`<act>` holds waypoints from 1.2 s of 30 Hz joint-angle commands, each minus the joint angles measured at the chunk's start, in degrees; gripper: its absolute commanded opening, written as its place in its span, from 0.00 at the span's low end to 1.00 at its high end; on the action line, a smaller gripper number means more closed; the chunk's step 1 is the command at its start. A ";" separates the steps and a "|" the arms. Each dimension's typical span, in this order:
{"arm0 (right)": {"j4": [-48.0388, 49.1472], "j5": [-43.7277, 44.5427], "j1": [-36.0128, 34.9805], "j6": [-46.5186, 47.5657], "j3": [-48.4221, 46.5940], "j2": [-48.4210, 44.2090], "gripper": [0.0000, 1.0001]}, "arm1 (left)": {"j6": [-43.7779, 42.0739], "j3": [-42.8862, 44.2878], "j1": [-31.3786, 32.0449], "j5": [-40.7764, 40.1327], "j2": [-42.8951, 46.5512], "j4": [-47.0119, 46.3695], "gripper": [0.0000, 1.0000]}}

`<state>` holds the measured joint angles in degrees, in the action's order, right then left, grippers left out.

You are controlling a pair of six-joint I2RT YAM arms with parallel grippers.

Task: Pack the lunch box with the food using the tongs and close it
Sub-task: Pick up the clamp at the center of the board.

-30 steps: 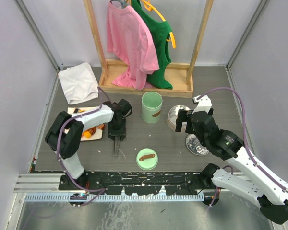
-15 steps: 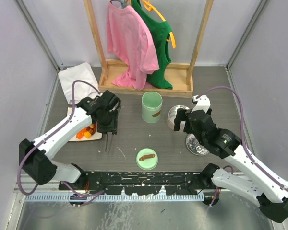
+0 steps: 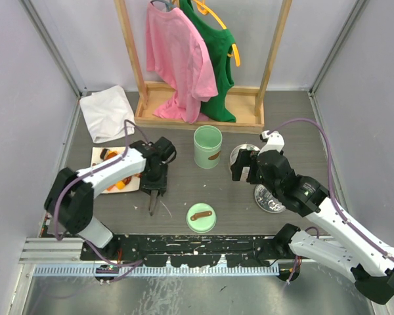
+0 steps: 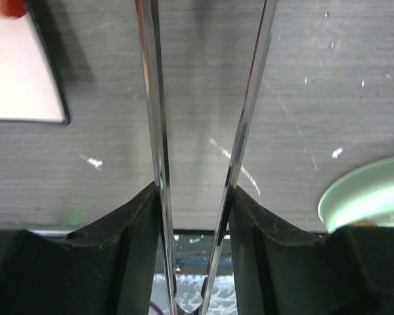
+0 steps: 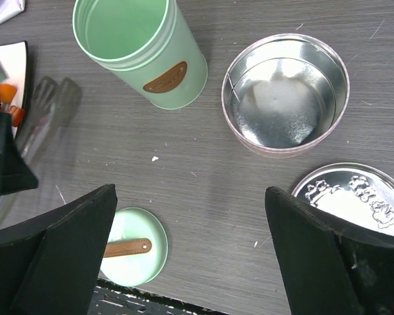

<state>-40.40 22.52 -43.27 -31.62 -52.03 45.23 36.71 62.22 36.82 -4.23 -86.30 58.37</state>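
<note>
Beside the white plate [image 5: 10, 56] of food [image 3: 120, 183], the left gripper [image 4: 194, 197] has risen slightly, clamped partway on the tongs [image 4: 156, 131], whose tips seemingly touch the table. The right gripper [image 5: 190, 193] gapes empty above the open lunch box [image 5: 333, 63], and a green canister [image 3: 207, 147] stands between the arms.

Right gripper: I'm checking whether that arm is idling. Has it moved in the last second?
Yes. The right gripper has shifted slightly left, toward the tall mint-green metal canister, covering more of the round silver tin.
</note>
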 commanded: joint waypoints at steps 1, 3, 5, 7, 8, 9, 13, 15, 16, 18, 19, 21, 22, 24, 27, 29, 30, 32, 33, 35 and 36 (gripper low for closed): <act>1.60 -0.47 0.26 -1.18 -0.26 -0.91 1.00 | 2.69 1.88 3.15 -4.18 -5.96 -6.31 0.43; 1.48 -0.27 0.22 -1.02 -0.28 -0.85 1.00 | 3.09 2.57 4.51 -5.71 -7.48 -6.05 0.44; 1.47 -0.19 0.23 -1.07 -0.13 -0.87 1.00 | 4.03 2.53 6.12 -8.04 -7.94 -5.42 0.45; 1.51 -0.12 0.25 -1.01 0.04 -0.64 1.00 | 5.16 1.44 7.44 -10.67 -8.05 -5.57 0.47; 1.59 -0.09 0.21 -0.97 0.20 -0.48 1.00 | 5.65 0.47 7.74 -11.42 -8.10 -6.29 0.47; 1.75 -0.09 0.24 -0.87 0.33 -0.30 1.00 | 6.06 -0.61 7.93 -11.65 -8.36 -7.61 0.48; 2.08 -0.33 0.23 0.05 0.07 0.56 1.00 | 7.35 -4.19 8.01 -9.81 -9.60 -12.64 0.51; 2.13 -0.11 0.23 0.34 -0.20 0.93 1.00 | 7.45 -5.12 8.01 -7.82 -10.32 -14.52 0.53; 2.16 0.00 0.27 0.46 -0.23 1.03 1.00 | 7.31 -5.17 8.03 -7.16 -10.93 -14.63 0.53; 2.21 0.28 0.27 0.63 -0.43 1.16 1.00 | 6.27 -4.95 7.98 -5.53 -12.19 -14.73 0.56; 2.30 0.32 0.21 0.72 -0.39 1.21 1.00 | 5.54 -4.54 7.95 -4.59 -13.00 -14.56 0.58; 2.35 0.28 0.23 0.72 -0.35 1.26 1.00 | 4.78 -3.21 7.96 -3.99 -14.62 -12.96 0.59; 2.35 0.17 0.22 0.65 -0.28 1.22 1.00 | 4.25 -2.48 7.94 -3.48 -15.32 -11.83 0.61; 2.36 0.13 0.20 0.62 -0.10 1.16 1.00 | 3.67 -0.26 7.92 -3.29 -16.75 -7.64 0.65; 2.48 0.22 0.23 0.46 0.12 0.91 1.00 | 2.31 1.69 7.86 -2.61 -17.33 -3.89 0.70; 2.52 0.25 0.28 0.50 0.24 0.93 1.00 | 1.65 1.93 7.55 -1.90 -17.36 -3.13 0.73; 2.52 0.25 0.28 0.51 0.18 0.93 1.00 | 1.47 1.71 7.18 -1.30 -17.32 -3.28 0.74; 2.52 0.19 0.21 0.56 0.02 1.07 1.00 | 1.31 1.26 6.72 0.02 -17.19 -3.03 0.75; 2.52 0.12 0.28 0.59 0.07 1.01 1.00 | 1.53 0.89 6.71 0.17 -16.80 -3.28 0.76; 2.52 0.27 0.22 0.58 0.27 0.65 1.00 | 1.74 -0.21 6.74 0.76 -16.42 -4.46 0.77; 2.52 0.41 0.26 0.51 0.37 0.61 1.00 | 1.70 -0.48 6.72 0.77 -16.45 -4.57 0.79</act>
<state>-40.38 21.98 -43.27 -31.40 -51.53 46.65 39.13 63.83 43.70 -4.29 -102.13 53.82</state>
